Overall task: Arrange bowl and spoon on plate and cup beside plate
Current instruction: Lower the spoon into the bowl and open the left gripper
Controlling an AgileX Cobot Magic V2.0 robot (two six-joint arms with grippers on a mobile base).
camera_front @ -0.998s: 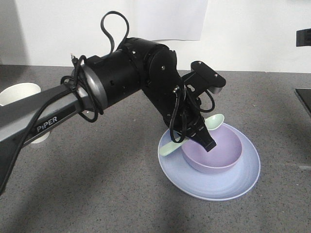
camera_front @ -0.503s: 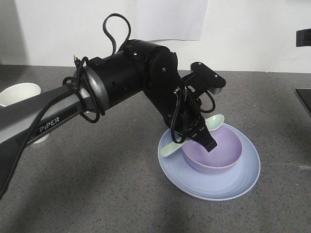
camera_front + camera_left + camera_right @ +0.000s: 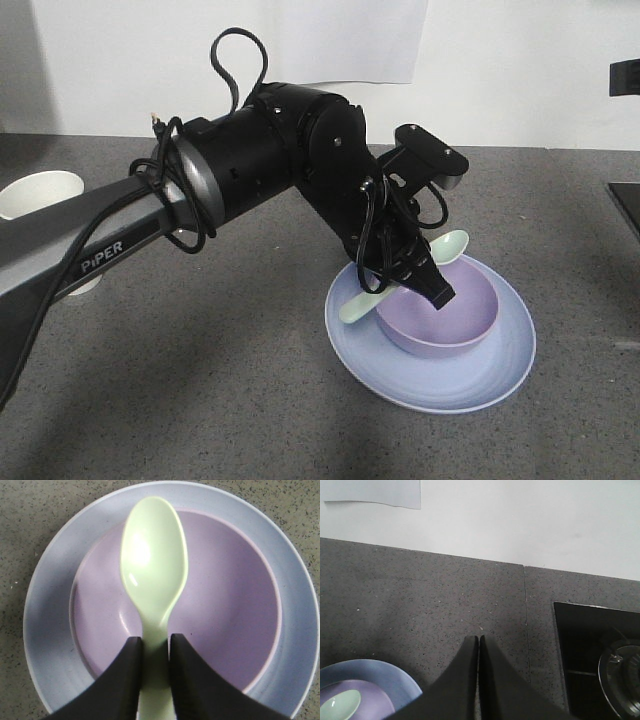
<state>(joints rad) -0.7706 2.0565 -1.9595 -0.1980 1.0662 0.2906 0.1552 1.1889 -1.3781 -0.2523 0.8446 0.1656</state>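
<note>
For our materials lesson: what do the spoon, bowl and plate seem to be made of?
The spoon: probably plastic, glossy; a bright highlight sits on its scoop. The bowl: likely plastic, smooth satin, evenly lavender. The plate: plastic or melamine, smooth, faint sheen; cannot tell which.

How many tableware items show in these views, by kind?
plate: 1
bowl: 1
spoon: 1
cup: 1, only partly in view at the left edge
Total: 4
</note>
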